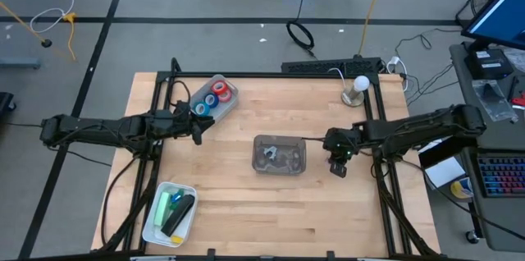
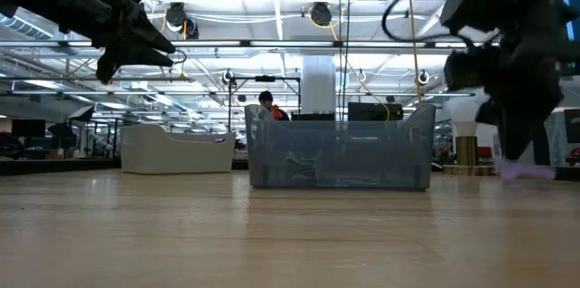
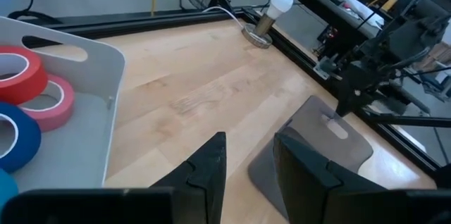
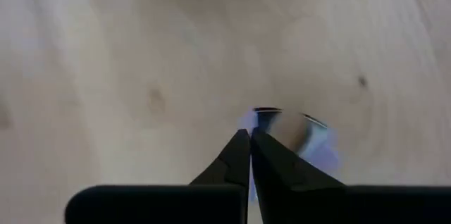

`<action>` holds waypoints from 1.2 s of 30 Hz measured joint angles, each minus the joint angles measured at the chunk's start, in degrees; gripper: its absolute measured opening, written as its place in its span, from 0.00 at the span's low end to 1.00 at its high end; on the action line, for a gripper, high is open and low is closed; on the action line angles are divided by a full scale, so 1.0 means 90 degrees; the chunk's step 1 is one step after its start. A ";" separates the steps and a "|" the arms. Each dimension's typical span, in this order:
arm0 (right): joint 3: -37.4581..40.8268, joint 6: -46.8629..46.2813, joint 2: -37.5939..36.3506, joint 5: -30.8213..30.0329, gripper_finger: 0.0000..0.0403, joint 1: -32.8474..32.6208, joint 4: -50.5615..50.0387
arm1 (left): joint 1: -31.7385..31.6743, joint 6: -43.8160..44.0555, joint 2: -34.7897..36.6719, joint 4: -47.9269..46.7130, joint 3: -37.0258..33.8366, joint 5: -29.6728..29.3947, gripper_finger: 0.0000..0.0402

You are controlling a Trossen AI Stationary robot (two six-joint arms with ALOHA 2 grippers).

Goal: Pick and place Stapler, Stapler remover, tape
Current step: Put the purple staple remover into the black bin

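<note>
The wooden table (image 1: 271, 212) is the biggest thing here. A black frame (image 1: 271, 75) runs along its far edge and down both sides. There is lots of bare wood in the middle and along the near edge.

The left arm (image 1: 107, 128) reaches in from the left side. The right arm (image 1: 418, 125) reaches in from the right side.

A grey bin (image 1: 280, 154) sits in the middle of the table with small metal things in it. A white bin (image 1: 214, 99) sits near the far left corner. Another white bin (image 1: 168, 212) sits by the near left edge and holds a green thing and a black thing.

The tape (image 1: 216, 95) lies in the far white bin: red and blue rolls, close together.

The left gripper (image 1: 199, 126) hangs just beside that bin, above bare wood. Its jaws are a little apart and hold nothing.

The right gripper (image 1: 338, 167) is down at the table, just right of the grey bin. Its jaws are pressed together. A small shiny pale thing (image 4: 299, 136) lies at its tips, but I cannot tell if it is pinched.

A light bulb (image 1: 358, 89) stands near the far right corner.
</note>
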State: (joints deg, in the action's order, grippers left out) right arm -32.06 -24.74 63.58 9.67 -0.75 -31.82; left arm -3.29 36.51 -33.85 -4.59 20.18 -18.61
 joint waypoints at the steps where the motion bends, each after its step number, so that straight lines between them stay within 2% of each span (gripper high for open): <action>1: -0.0085 -0.0009 -0.0112 0.0094 0.00 -0.0001 -0.0104 | 0.0000 0.0000 0.0000 0.0014 0.0000 0.0000 0.29; 6: -0.0836 0.0025 -0.0564 0.0040 0.00 0.0004 -0.0745 | 0.0000 -0.0002 0.0000 0.0033 0.0000 0.0001 0.29; 9: -0.1426 0.0118 -0.0692 -0.0139 0.00 0.0005 -0.0731 | 0.0000 0.0000 0.0002 0.0033 0.0000 0.0002 0.29; 13: -0.2151 0.0541 -0.0617 -0.0575 0.00 0.0038 -0.0672 | -0.0001 0.0023 0.0002 0.0033 0.0000 0.0002 0.29; 17: -0.2539 0.1099 -0.0346 -0.0694 0.00 0.0251 -0.0234 | 0.0000 0.0021 0.0002 0.0040 0.0000 0.0002 0.29; 22: -0.2569 0.1567 0.0436 0.0431 0.00 0.0628 0.0853 | 0.0000 0.0009 0.0000 0.0052 0.0000 0.0002 0.29; 28: -0.2569 0.1766 0.1495 0.1312 0.00 0.0900 0.1421 | 0.0000 -0.0001 0.0002 0.0058 0.0000 0.0002 0.29; 36: -0.2574 0.1779 0.2307 0.1456 0.00 0.0920 0.1600 | -0.0002 -0.0029 0.0002 0.0060 0.0000 0.0002 0.29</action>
State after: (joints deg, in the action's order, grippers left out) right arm -55.22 -8.73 84.34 22.77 7.53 -17.41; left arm -3.31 36.25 -33.82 -4.05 20.18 -18.59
